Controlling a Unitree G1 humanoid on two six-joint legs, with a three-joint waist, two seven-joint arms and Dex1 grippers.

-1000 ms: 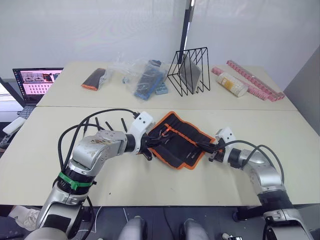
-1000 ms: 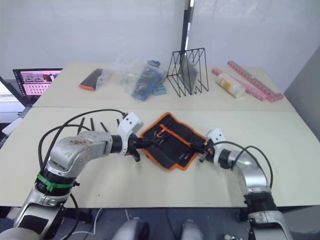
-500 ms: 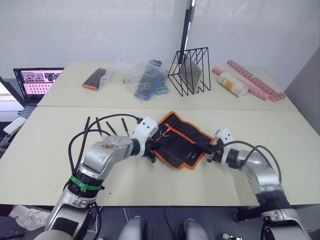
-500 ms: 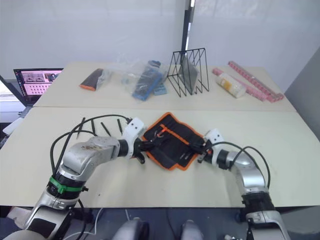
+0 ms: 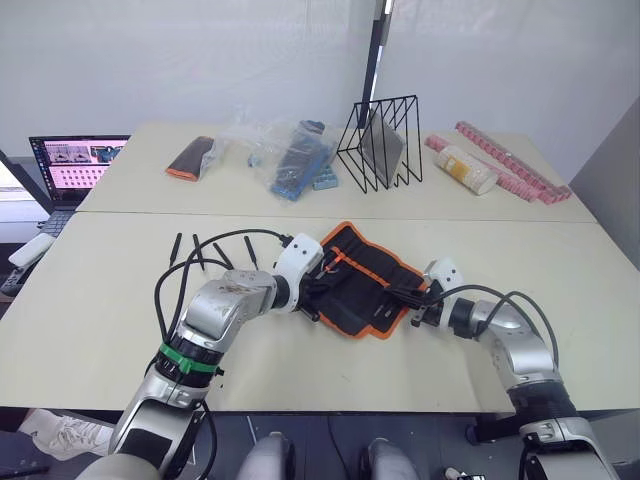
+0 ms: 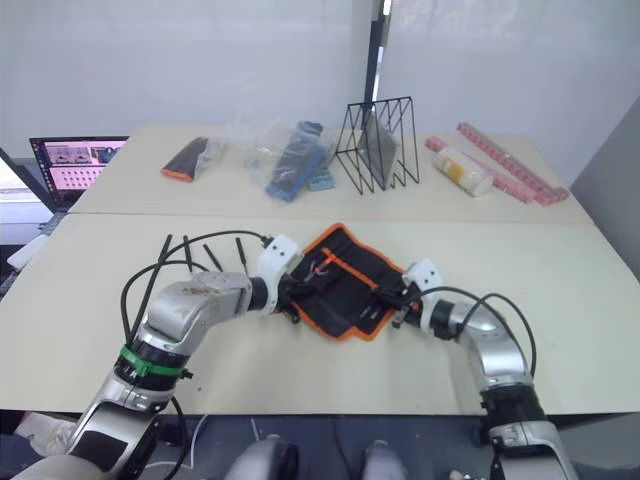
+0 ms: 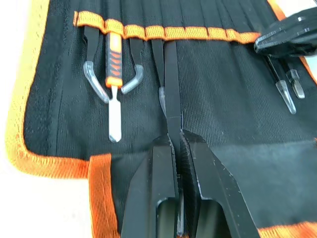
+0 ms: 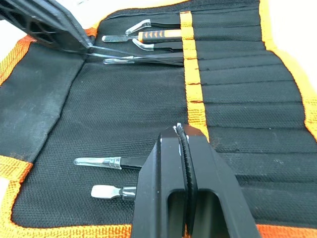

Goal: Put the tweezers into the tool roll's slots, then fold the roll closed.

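Tool roll (image 5: 362,279) lies unrolled on the desk (image 5: 90,310), between both end effectors. The left end effector (image 7: 177,135) pinches 1 tweezer (image 7: 171,82) at a slot; the right end effector (image 8: 181,131) is closed on the orange strip (image 8: 193,84). 4 tweezers (image 5: 210,252) lie on the desk beside the roll.

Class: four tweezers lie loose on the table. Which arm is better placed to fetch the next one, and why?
Left. The loose tweezers lie beside the left gripper; the right gripper is across the tool roll.
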